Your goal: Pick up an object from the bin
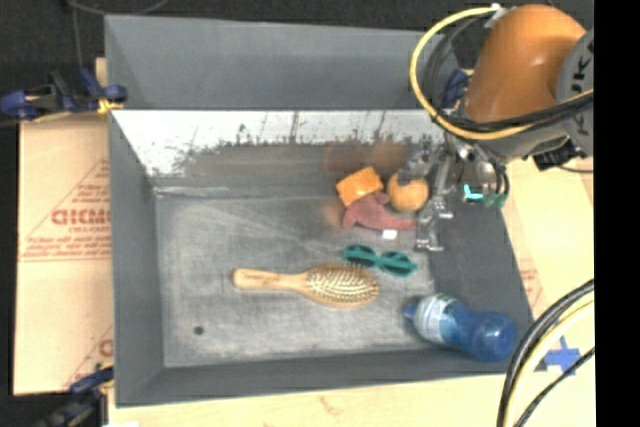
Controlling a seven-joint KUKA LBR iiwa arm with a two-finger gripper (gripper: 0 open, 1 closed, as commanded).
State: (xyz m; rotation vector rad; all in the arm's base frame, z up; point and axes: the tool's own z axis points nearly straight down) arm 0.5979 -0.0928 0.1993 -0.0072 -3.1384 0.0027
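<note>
Camera view, looking down on grey metal bin (135, 245), floor mostly bare on the left half. Arm with orange cover (525, 65) comes in over the right back corner, yellow cable looped round it.

Gripper (432, 233) hangs low at the right side of the bin, toward the back wall. Cannot tell whether it is open or closed, and cannot tell that it has hold of anything.

Contents, big to small:
- Wooden hairbrush (310, 283), lying flat mid-floor, handle pointing left, bristle head to the right.
- Blue bottle (465, 328) on its side in the near right corner, pale cap end pointing left.
- Pink flat piece (372, 212), just left of the gripper.
- Orange block (359, 184), behind the pink piece, touching it or nearly so.
- Teal two-lobed item (380, 260), between pink piece and brush head, below and left of the gripper.
- Round yellow-orange thing (407, 193), nearest the gripper, just beside it on the left, near the back wall.
</note>
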